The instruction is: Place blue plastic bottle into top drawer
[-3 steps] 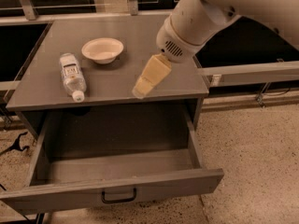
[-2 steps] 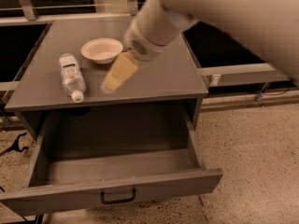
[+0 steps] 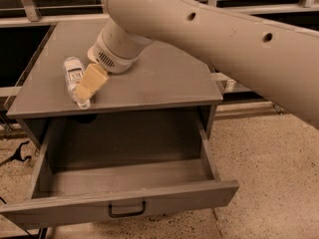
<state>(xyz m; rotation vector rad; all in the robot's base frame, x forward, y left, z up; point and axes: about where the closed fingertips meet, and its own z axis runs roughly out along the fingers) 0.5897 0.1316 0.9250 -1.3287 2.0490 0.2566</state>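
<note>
The blue plastic bottle (image 3: 74,75) lies on its side on the left of the grey cabinet top (image 3: 164,78), white cap toward the front edge. My gripper (image 3: 87,87) hangs just over the bottle's lower half, its tan fingers (image 3: 92,81) covering part of it. The top drawer (image 3: 124,183) is pulled wide open below the cabinet top and is empty inside. Its front panel carries a small dark bar handle (image 3: 127,210).
My large pale arm (image 3: 214,39) crosses the upper right of the view and hides the back of the cabinet top. Speckled floor (image 3: 269,173) lies to the right of the drawer. Dark cables (image 3: 12,153) lie on the floor at left.
My gripper has swept left across the cabinet top, from the right side to over the bottle. The arm now hides the white bowl.
</note>
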